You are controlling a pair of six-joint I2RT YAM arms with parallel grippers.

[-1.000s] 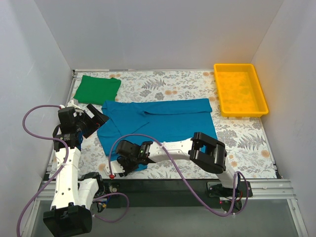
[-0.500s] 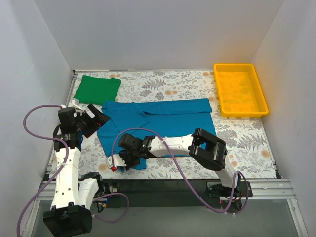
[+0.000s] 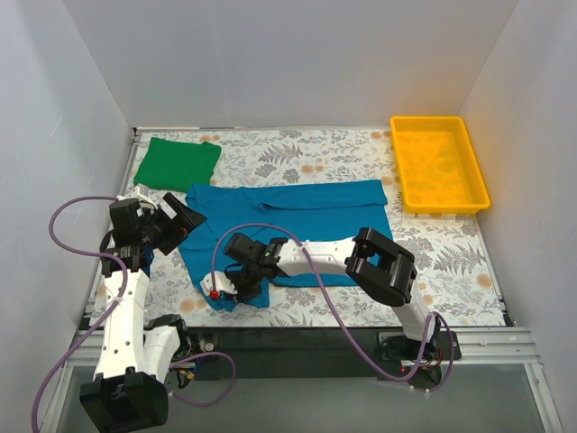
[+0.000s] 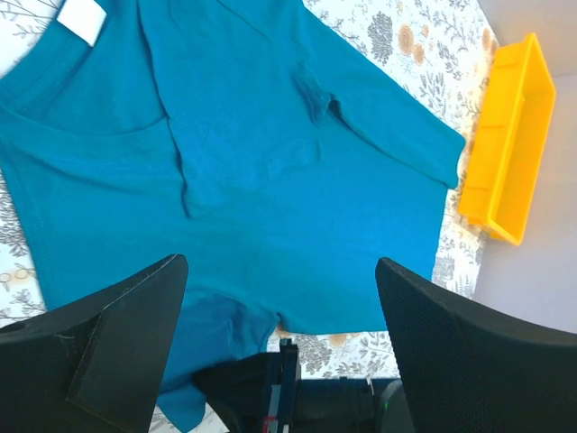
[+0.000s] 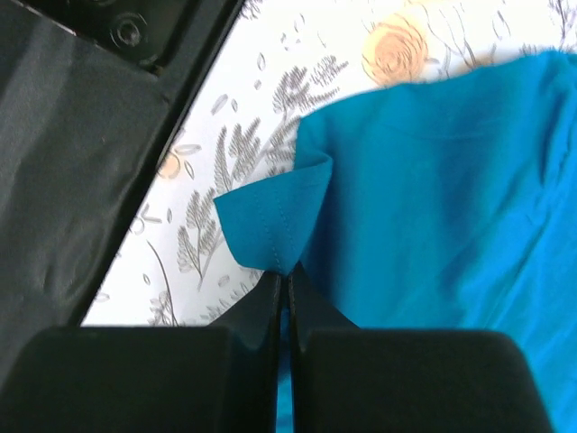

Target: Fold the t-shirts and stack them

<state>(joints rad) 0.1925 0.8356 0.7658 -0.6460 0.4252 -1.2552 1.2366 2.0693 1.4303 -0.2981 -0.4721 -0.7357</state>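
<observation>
- The table (image 3: 451,262) with the floral cover is carrying everything, with bare cover showing along its right near side.
- The teal-blue t-shirt (image 3: 306,216) is lying spread across the middle, partly folded, its near-left corner close to the table's near edge.
- The yellow tray (image 3: 439,209) is sitting at the far right corner, apart from the shirts, showing only its own floor.
- The green t-shirt (image 3: 177,162) is lying folded at the far left corner.
- The left hand (image 4: 279,343) is hovering over the teal shirt's left side, fingers wide apart.
- The right hand (image 5: 287,289) is pinching the teal shirt's near-left hem, fingers together on it.
</observation>
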